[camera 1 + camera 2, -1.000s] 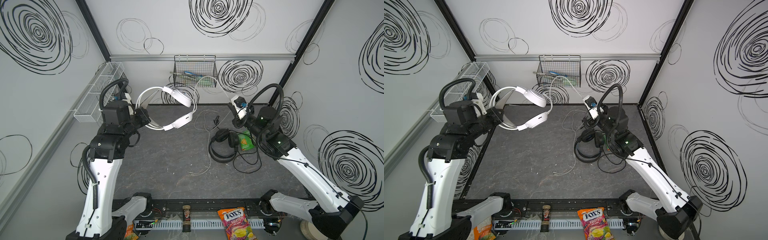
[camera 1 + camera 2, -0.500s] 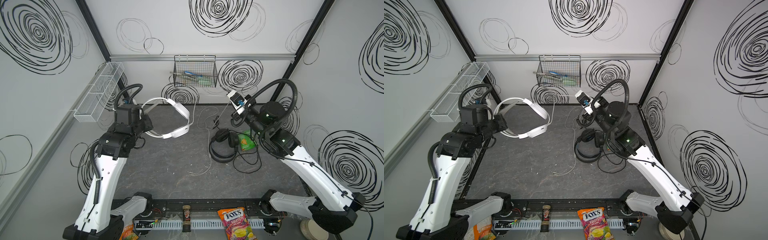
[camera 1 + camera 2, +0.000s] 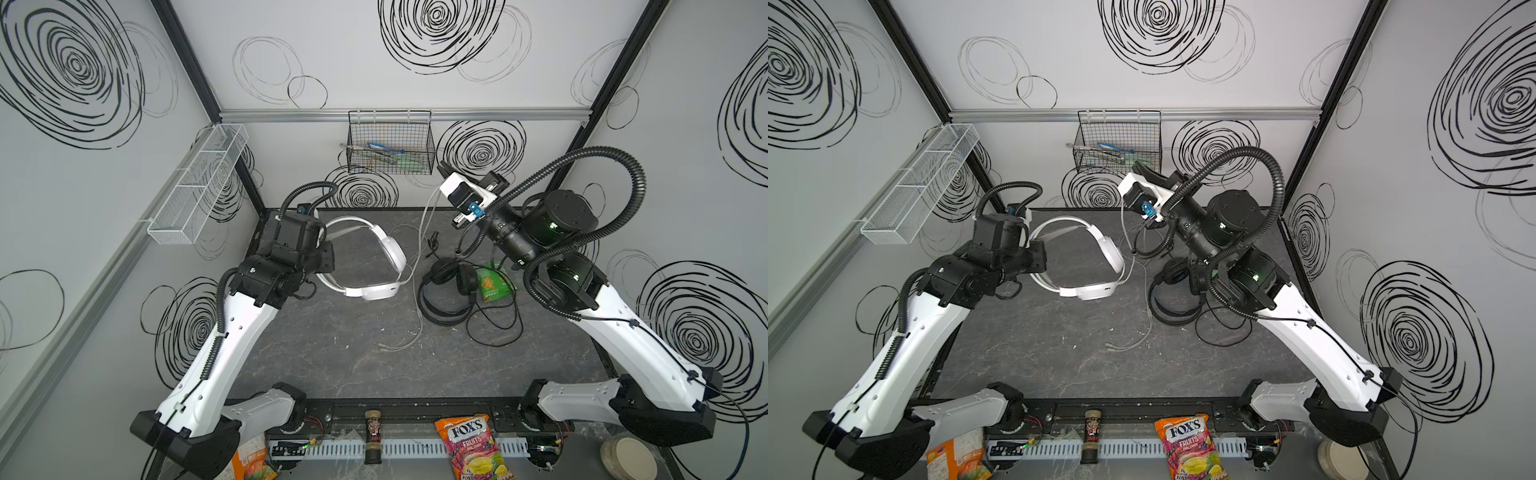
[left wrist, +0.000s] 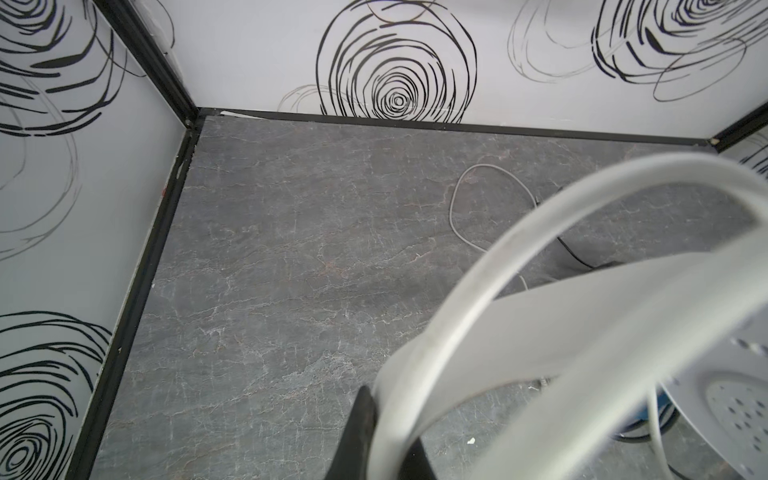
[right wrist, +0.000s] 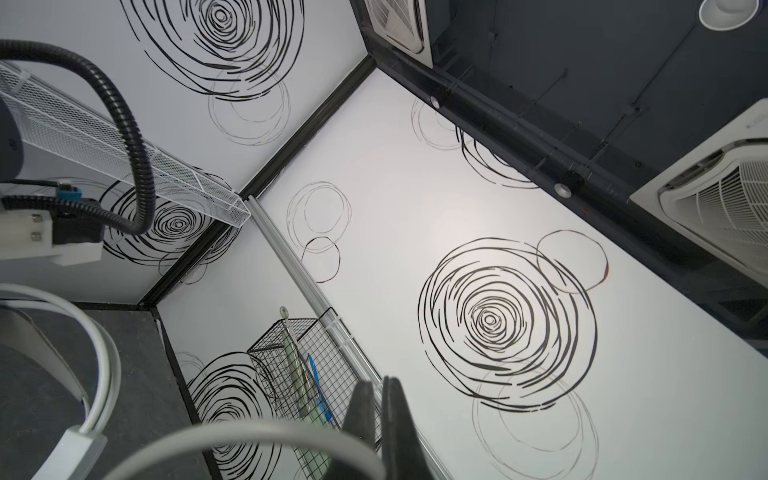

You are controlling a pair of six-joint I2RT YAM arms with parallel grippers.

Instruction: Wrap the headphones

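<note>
Worktop: a dark grey, marble-veined slab (image 3: 332, 357) with black framing along its edges.
Room: white walls (image 3: 353, 62) scribbled with black swirls. A black wire basket (image 3: 390, 143) hangs on the back wall and a white mesh shelf (image 3: 195, 187) on the left wall. The right wrist view looks up past the back wall to a dark ceiling with air-conditioning units (image 5: 715, 199).
Past the front edge: a sweets bag (image 3: 476, 444) lies below the arms' base rail.
White headset (image 3: 388, 255): over the left half, toward the back-left corner. The left gripper (image 4: 386, 415) has its jaws clamped on the headband.
White cable (image 3: 417, 307): one stretch climbs to the right gripper (image 5: 378, 386), raised over the back of the worktop with its jaws pressed together on it. The free end trails to the middle of the worktop.
Black headset (image 3: 446, 291): flat on the right half near the middle, with its black cable (image 3: 494, 332) in loose loops. A green packet (image 3: 492, 284) touches it.
Hidden: in both top views the left wrist covers the left jaws.
Cut off: the left wrist view crops the white ear cup.
Hard to make out: the basket's contents, the blurred cable in the right wrist view, and whether the white headset's lower cup touches the worktop.
</note>
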